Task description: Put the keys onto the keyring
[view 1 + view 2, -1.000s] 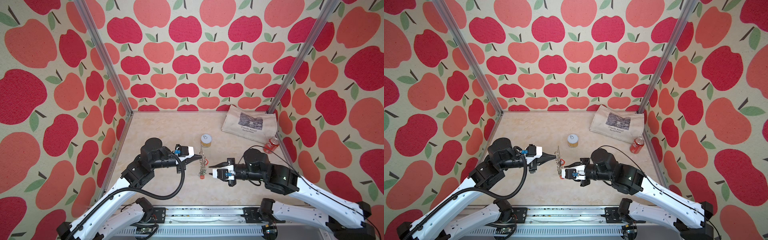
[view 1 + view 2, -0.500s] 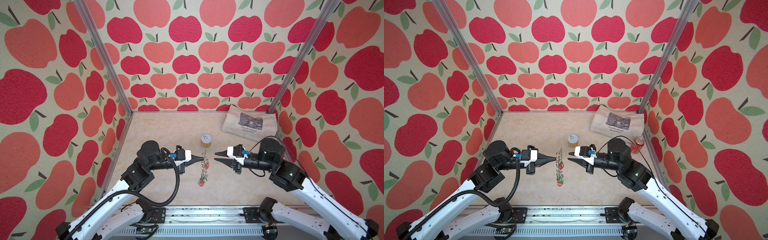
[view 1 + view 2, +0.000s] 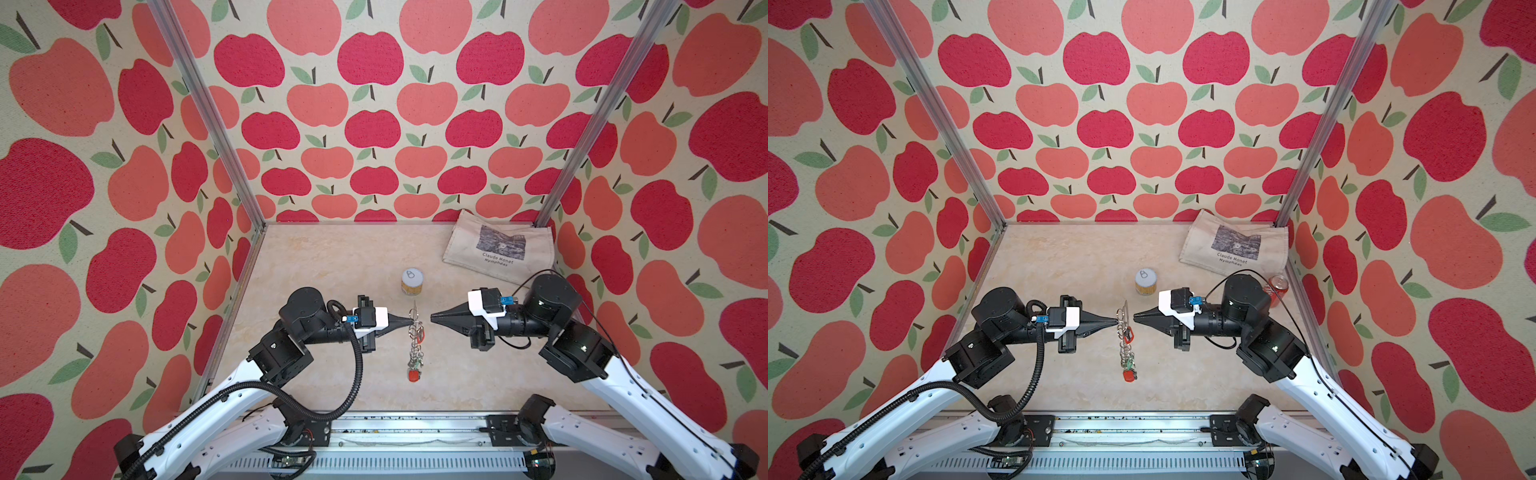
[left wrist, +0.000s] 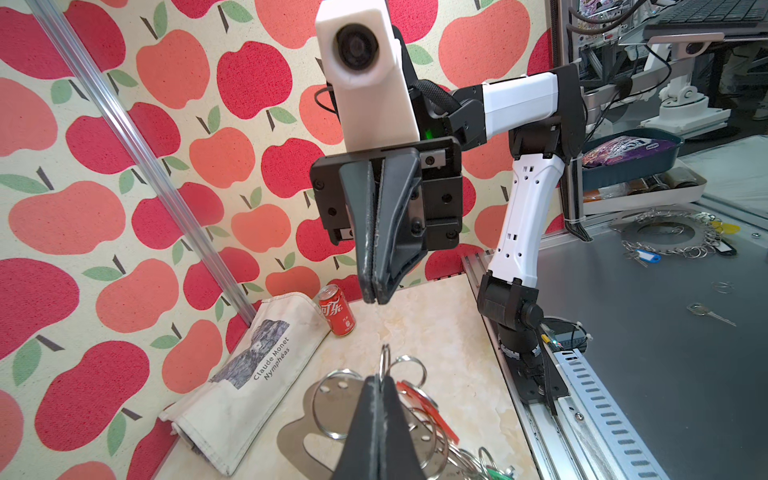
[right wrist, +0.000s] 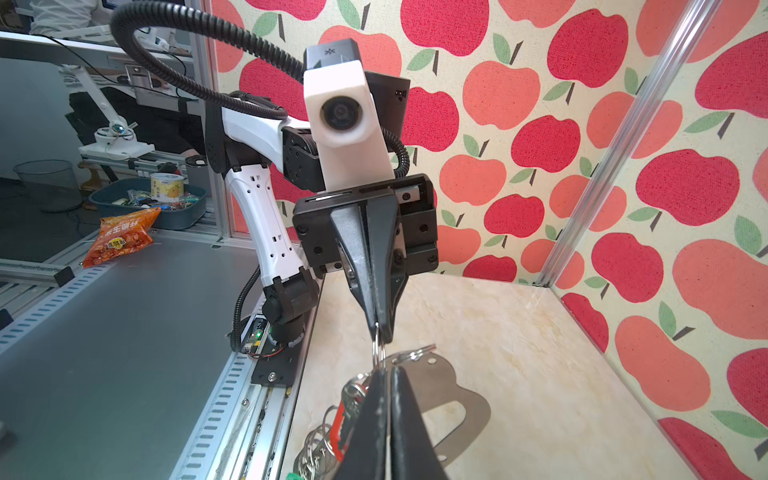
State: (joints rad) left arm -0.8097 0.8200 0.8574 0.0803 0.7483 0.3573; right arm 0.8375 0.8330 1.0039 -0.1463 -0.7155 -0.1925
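Note:
The keyring [image 3: 414,328] hangs edge-on above the table, in both top views. My left gripper [image 3: 409,321] is shut on one of its metal rings [image 4: 384,359]. In the left wrist view the grey-tan plate [image 4: 299,436] shows to the left of the left gripper [image 4: 379,380]. Keys hang from the rings: a red tag [image 4: 422,403] near the top, a green tag [image 3: 415,365] and another red tag [image 3: 413,375] at the bottom. My right gripper [image 3: 432,319] points at the keyring from the right, a small gap away, shut and empty. The right wrist view shows the plate [image 5: 457,395] beyond the right gripper [image 5: 388,370].
A yellow tin can [image 3: 412,281] stands just behind the keyring. A printed tote bag [image 3: 500,249] lies at the back right, with a red cola can [image 3: 1278,286] beside it by the right wall. The metal rail [image 3: 415,432] runs along the front edge.
The right gripper rose from low beside the hanging keys to the left gripper's level, drew back a little and shut its jaws. The left gripper kept its hold on the keyring.

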